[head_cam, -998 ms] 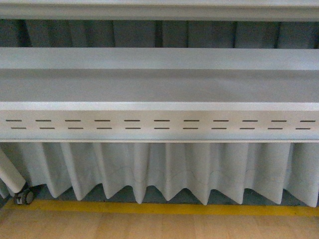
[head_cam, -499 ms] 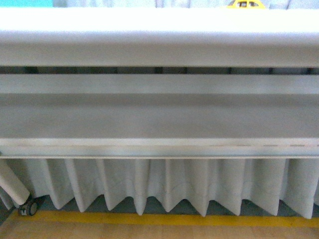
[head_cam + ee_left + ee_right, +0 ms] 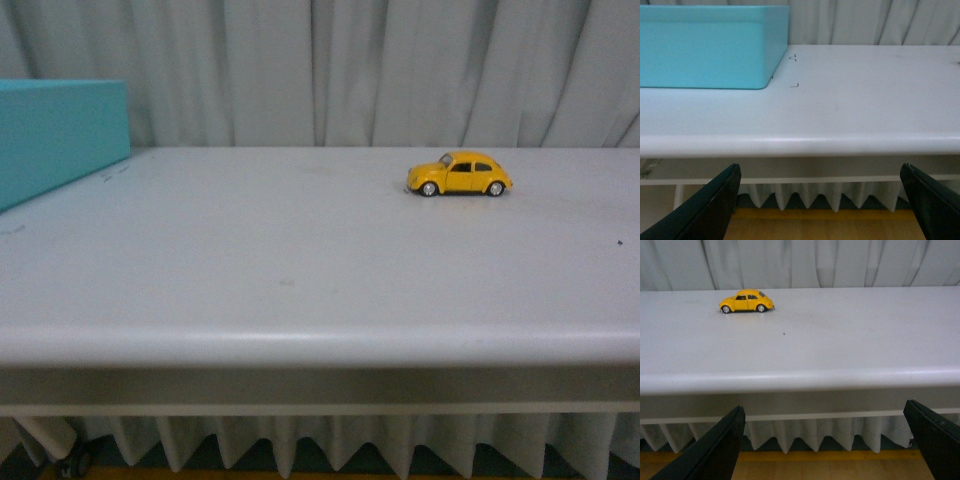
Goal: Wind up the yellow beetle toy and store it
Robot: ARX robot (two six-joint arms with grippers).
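My left gripper (image 3: 820,172) and right gripper (image 3: 824,407) hang spread wide and empty, low before the table (image 3: 250,300) edge. The yellow beetle toy (image 3: 459,174) stands on its wheels toward the back right, well apart from the turquoise box (image 3: 60,135); a glancing touch could roll it away.

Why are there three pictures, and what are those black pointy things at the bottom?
It is a robot with two arms, and each picture comes from one of its cameras. One camera sits on its body and looks at a white table. On the table stand a yellow beetle toy and a turquoise box. The other two cameras ride on the wrists. The black points are the fingers of the left end effector and the right end effector. Both are open and hold nothing.
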